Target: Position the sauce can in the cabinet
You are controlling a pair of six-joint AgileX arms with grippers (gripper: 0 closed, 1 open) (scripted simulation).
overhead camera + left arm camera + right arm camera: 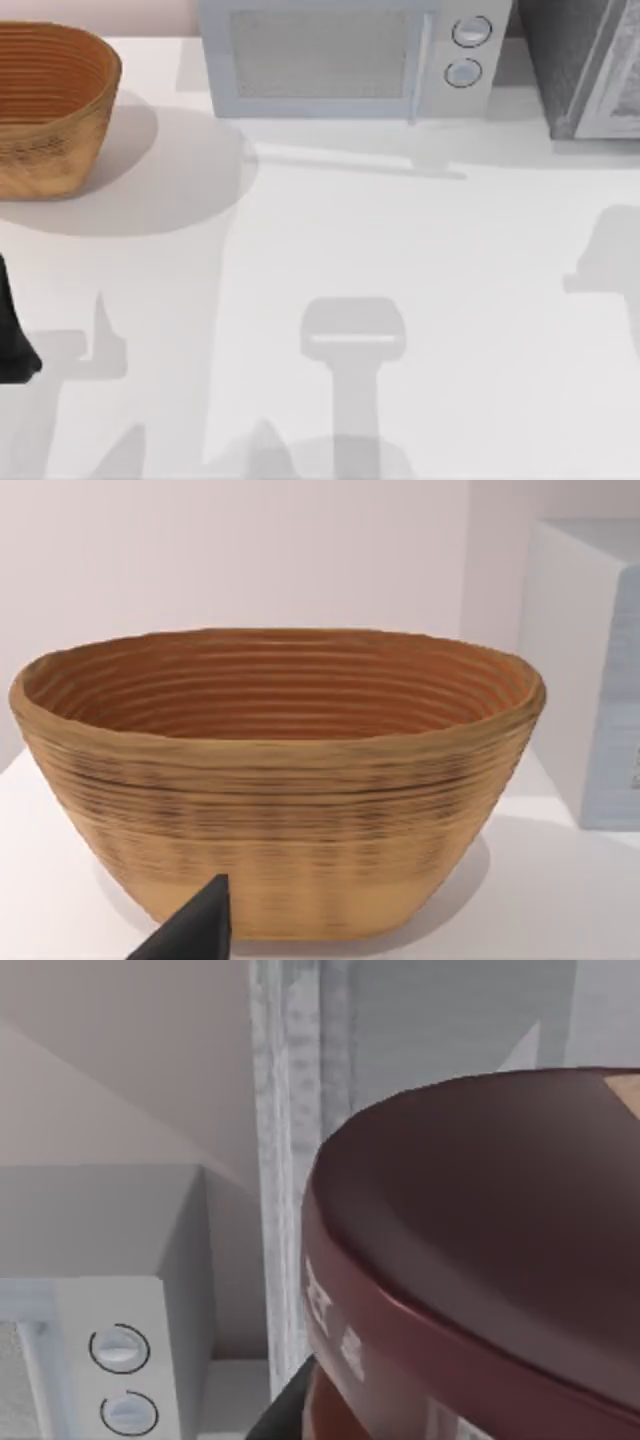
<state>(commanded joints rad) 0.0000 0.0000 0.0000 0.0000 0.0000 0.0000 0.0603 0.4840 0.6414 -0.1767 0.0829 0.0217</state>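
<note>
The sauce can point(480, 1250) looms right in front of the right wrist camera, showing its dark maroon round top and upper rim. It is held above the table, my right gripper shut on it, with a dark finger point(283, 1418) showing beside its side. Directly behind the can stands the cabinet point(290, 1160), with its pale grey frame and door panel. From above, the cabinet point(570, 70) is a dark grey speckled box at the table's far right corner, partly cut off. My left arm point(12, 335) is parked at the table's left edge.
A light grey microwave point(340, 60) with two round knobs stands at the back centre, just left of the cabinet. A big woven basket point(50, 105) sits at the back left, and my left gripper point(195, 932) points at it.
</note>
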